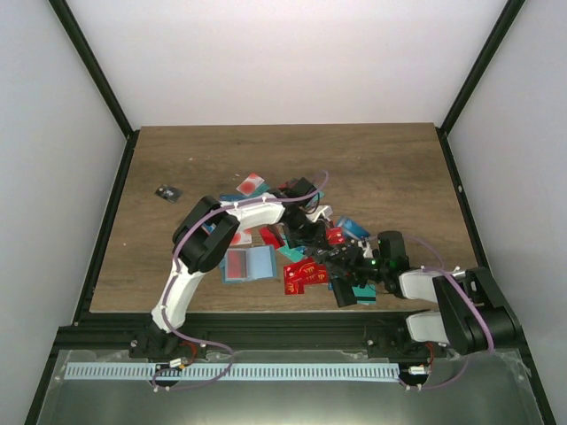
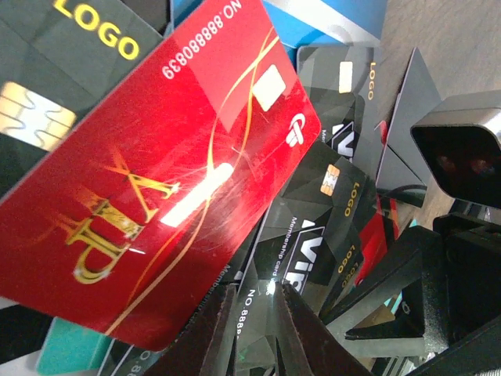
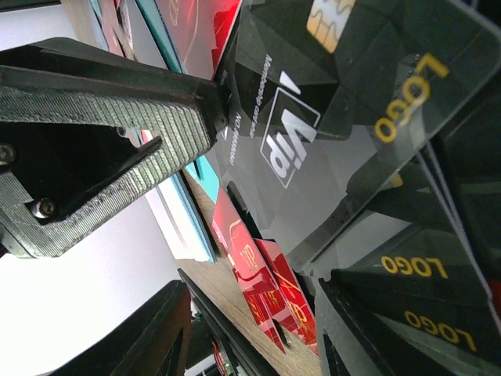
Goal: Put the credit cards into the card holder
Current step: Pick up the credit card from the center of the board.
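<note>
So the left gripper [image 2: 254, 335] is down in the pile of credit cards [image 1: 306, 274] mid-frame. Its fingers are nearly together with a dark card [image 2: 252, 312] edge in the gap, and I can't tell if it's pinched. The right gripper [image 1: 347, 266] is at the pile's right side, jaws apart. The card holder [image 1: 258, 263] lies open just left of the pile.

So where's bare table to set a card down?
Bare wood: the far strip of table beyond the credit cards, and the right side beside the frame. Far left, a small dark item. Crowded: middle near edge, cards heaped around the card holder.
</note>
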Controlling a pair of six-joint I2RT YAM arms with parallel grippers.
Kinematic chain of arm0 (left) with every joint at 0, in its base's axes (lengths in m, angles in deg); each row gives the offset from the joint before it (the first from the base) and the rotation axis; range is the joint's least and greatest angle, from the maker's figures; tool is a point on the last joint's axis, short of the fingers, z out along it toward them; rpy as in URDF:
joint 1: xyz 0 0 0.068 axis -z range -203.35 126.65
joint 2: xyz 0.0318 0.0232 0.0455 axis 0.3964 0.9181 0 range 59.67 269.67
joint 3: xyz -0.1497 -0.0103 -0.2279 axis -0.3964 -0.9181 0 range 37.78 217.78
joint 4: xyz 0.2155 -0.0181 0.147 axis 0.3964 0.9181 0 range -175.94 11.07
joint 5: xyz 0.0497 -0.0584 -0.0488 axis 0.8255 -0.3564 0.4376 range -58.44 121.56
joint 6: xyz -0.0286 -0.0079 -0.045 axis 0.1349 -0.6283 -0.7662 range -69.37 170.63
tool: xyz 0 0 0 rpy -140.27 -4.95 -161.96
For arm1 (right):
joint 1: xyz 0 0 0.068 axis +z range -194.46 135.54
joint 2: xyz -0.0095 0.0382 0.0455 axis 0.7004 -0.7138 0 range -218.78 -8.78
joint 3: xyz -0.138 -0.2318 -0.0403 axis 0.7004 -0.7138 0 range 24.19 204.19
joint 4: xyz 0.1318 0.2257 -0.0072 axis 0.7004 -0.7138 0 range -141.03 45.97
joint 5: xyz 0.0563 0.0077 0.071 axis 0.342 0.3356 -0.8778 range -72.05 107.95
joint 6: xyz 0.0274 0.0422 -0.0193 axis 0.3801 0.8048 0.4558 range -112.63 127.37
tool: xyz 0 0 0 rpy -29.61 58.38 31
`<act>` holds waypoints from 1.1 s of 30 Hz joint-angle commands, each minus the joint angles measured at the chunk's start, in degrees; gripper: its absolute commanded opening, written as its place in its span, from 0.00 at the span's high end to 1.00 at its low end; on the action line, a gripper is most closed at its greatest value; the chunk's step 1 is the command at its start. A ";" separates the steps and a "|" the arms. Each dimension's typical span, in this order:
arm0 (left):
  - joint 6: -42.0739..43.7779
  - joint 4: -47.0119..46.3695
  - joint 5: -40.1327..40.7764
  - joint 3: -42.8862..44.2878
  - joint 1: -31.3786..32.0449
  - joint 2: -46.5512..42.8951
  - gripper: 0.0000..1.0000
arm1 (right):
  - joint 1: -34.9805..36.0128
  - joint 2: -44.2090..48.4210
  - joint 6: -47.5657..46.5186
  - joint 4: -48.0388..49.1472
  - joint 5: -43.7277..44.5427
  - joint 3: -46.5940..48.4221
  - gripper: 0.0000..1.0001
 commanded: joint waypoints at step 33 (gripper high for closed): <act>-4.33 -5.67 1.47 -14.79 3.54 -4.51 0.84 | -0.65 15.08 -8.85 -29.91 4.03 -1.25 0.51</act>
